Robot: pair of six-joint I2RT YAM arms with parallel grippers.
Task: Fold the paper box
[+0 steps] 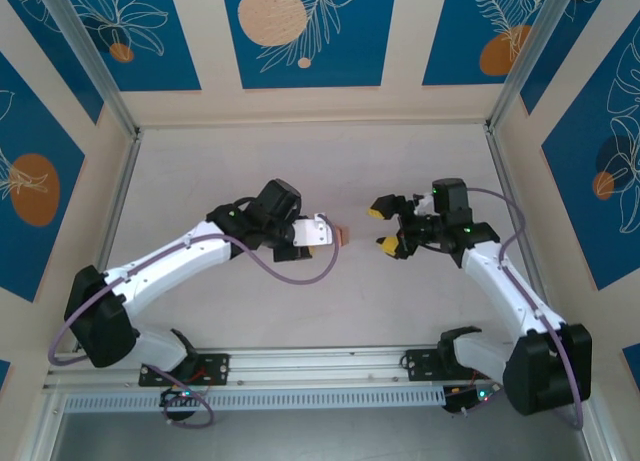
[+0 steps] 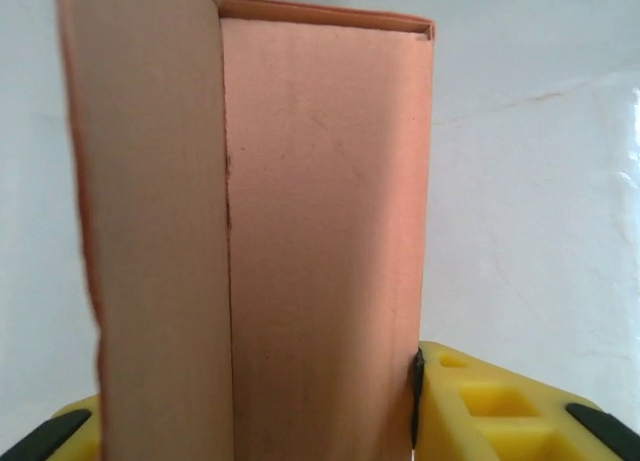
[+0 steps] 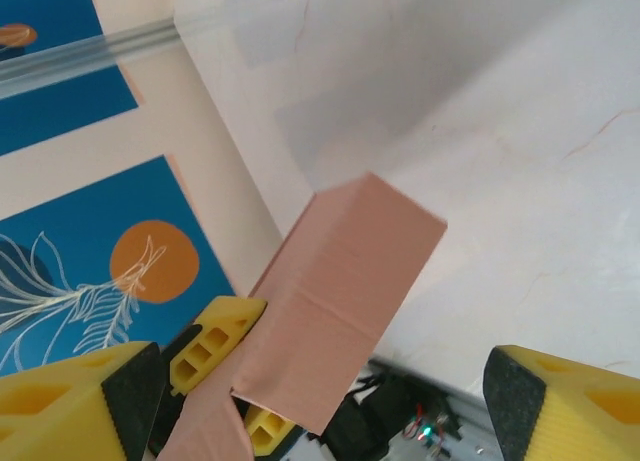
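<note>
Top external view: the left gripper [image 1: 328,234] holds the paper box [image 1: 343,238] over the middle of the white table [image 1: 300,161], its jaws closed on the salmon-pink card. Facing it from the right, the right gripper [image 1: 383,227] stands with its jaws spread wide and nothing between them, a strip of bare table separating its yellow tips from the box.

Left wrist view: the box rises upright out of the grip, pinched at its lower end between the yellow fingers [image 2: 500,411]. A long side flap [image 2: 150,211] stands forward along a vertical crease on the left, and a thin orange edge runs along the top. Whether the far end is closed cannot be told from this angle.

Right wrist view: the box appears as a long rectangular sleeve, tilted, with its upper end free and its lower end seemingly clamped by the left gripper's fingers. The right gripper's own black-padded fingertips [image 3: 70,401] sit far apart at the bottom corners, well clear of the card. Blue wall panels [image 3: 60,71] with orange fruit and white leaf drawings line the enclosure behind.
</note>
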